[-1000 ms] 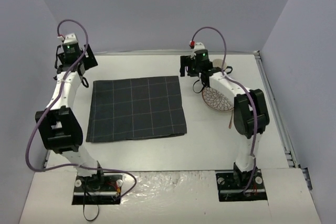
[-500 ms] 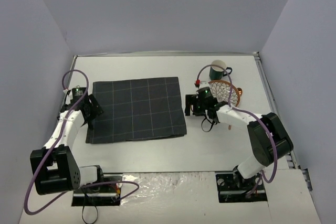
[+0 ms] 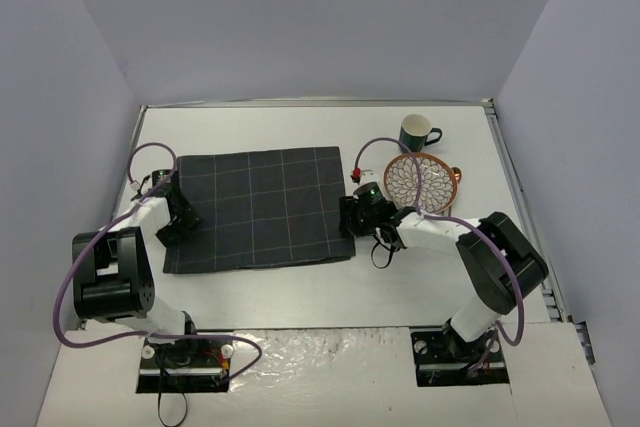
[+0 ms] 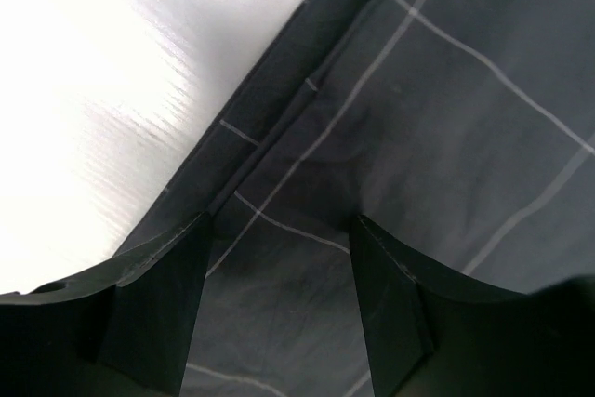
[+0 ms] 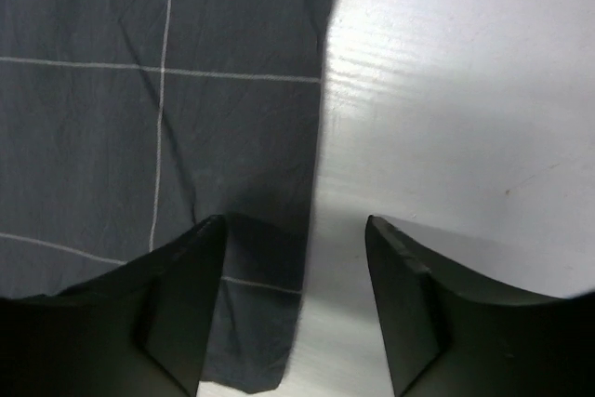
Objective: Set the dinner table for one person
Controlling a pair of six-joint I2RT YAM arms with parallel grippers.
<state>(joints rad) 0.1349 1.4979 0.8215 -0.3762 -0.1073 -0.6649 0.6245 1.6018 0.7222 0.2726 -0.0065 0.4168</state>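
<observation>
Posed left fingers (image 3: pixel 176 217) and right fingers (image 3: pixel 352 215) at opposite side edges of the checked mat (image 3: pixel 260 209).
Held both pairs spread, pinching nothing; saw the white surface (image 3: pixel 300 287) beneath, plate (image 3: pixel 420 183) and mug (image 3: pixel 416 133) far right.

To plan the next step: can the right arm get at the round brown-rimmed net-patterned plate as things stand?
Probably yes. The plate lies uncovered beside the right end effector, which is open at the edge of the dark grey checked cloth mat. Only its own purple cable arcs over the plate.
</observation>
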